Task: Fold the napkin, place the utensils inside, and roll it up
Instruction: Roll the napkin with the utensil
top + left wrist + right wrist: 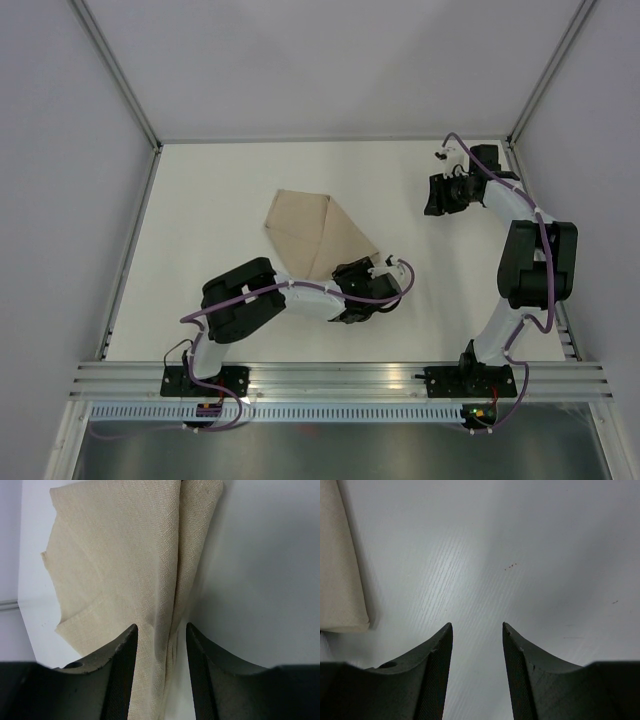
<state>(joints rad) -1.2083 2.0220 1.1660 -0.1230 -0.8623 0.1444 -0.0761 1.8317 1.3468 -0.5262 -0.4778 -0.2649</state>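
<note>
Here the napkin (310, 235) lay near the middle of the table (200, 200), folded into a kite-like shape with a crease running from its far-right corner to its near edge. The left gripper (161, 627) sat low at the napkin's near-right tip, jaws partly apart and straddling a raised ridge of cloth. Bare table showed between the cloth and one finger, so nothing was pinched yet. The right gripper (477, 625) hovered well apart at the far right of the table, jaws about as wide, with nothing between them and only bare surface below. A pale cloth edge, probably the napkin, showed at the left of its wrist view. No utensils could be seen in any view.

The step in hand looked like the fold, judging by the left gripper's place on the corner. To do it well, the fingers (125, 650) needed to close on the ridge itself and take all the layers there, not just the top one, or the fold might slide open when lifted. The lift wanted to be low, and the carry slow and straight across the crease, so the edges met instead of skewing. The other arm could pin the far edge if the cloth dragged. A flat, even fold mattered, since the utensils had to lie inside before the roll.
</note>
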